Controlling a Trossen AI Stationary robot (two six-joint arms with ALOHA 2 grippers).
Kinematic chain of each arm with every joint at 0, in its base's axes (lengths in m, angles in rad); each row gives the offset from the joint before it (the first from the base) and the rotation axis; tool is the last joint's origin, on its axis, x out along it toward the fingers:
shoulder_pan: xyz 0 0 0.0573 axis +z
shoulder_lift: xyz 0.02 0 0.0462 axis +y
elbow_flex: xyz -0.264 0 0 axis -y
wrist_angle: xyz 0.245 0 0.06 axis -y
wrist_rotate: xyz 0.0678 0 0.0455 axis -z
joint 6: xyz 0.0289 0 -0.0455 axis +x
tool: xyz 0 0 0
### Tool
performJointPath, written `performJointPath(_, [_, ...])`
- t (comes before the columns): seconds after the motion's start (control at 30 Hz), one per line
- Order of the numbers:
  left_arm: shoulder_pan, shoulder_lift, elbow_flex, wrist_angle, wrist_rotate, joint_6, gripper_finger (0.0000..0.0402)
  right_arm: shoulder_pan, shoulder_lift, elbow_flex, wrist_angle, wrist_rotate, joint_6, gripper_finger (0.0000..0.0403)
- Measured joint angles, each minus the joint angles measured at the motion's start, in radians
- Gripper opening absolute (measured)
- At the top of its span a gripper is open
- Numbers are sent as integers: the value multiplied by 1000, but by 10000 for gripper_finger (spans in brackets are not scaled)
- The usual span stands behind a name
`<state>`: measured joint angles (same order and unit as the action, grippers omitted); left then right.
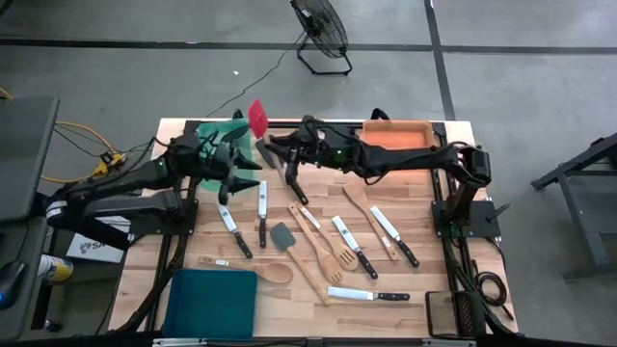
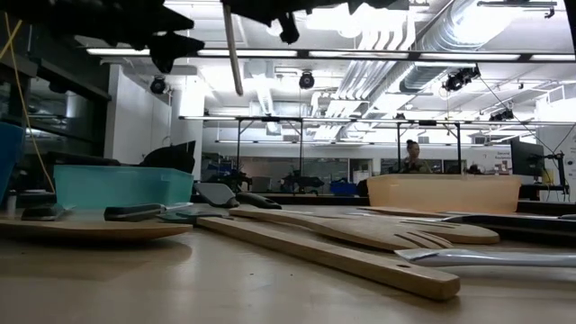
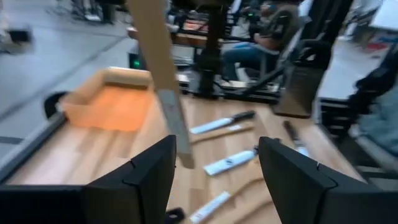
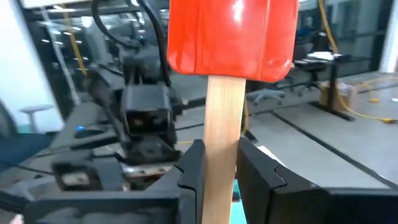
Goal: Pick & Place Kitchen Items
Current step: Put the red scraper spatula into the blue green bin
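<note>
A spatula with a red head and a pale wooden handle stands upright in the air over the table's far middle. My right gripper is shut on its handle. My left gripper is open right beside it, and the handle's free lower end hangs just ahead of its two spread fingers, apart from them. In the low view the handle ends well above the tabletop. My right gripper pinches the wooden handle between its two fingers, a little below the red head. The fingers come level from the table's right side and lie across the handle. The spatula is lifted clear and upright, head up, with the rest of the handle hanging below.
A green tray lies under my left arm, an orange tray at the far right, a teal tray at the near left. Several knives, wooden spoons and turners and a grey spatula lie across the table's middle.
</note>
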<state>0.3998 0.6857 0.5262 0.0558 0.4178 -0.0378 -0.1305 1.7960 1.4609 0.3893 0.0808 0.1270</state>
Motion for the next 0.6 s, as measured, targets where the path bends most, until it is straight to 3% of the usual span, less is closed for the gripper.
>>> performJointPath(0.23, [-111,81,0,99,-190,34,225,8,-6,0,32,-87,-3,58])
performJointPath(0.6, [-146,249,0,299,-184,-50,225,28,-6,0,56,-108,-40,58])
